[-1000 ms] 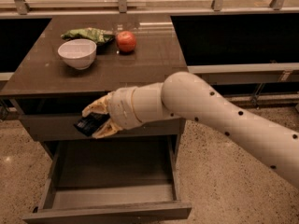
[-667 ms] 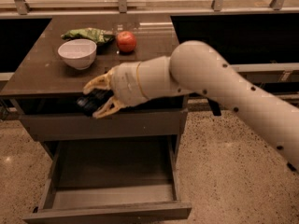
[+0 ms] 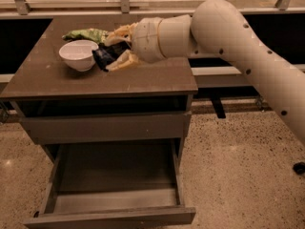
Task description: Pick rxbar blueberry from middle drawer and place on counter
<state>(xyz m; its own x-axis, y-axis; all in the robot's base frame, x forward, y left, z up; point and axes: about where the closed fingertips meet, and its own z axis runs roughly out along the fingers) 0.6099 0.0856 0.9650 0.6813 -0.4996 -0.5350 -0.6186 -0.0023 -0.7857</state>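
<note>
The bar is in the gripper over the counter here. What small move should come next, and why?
Probably lower the gripper a little, then open it. It is shut on the rxbar blueberry over the counter, right beside the white bowl. I cannot tell whether the bar touches the surface yet. Bare counter lies just beneath it, so a short descent should set it down.

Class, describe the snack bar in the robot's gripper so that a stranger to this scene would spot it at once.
Find the glossy dark brown counter. Over it, just right of the white bowl, the gripper is shut on the rxbar blueberry. It is the small, flat, blue-black wrapper, unlike the green snack bag behind the bowl.
</note>
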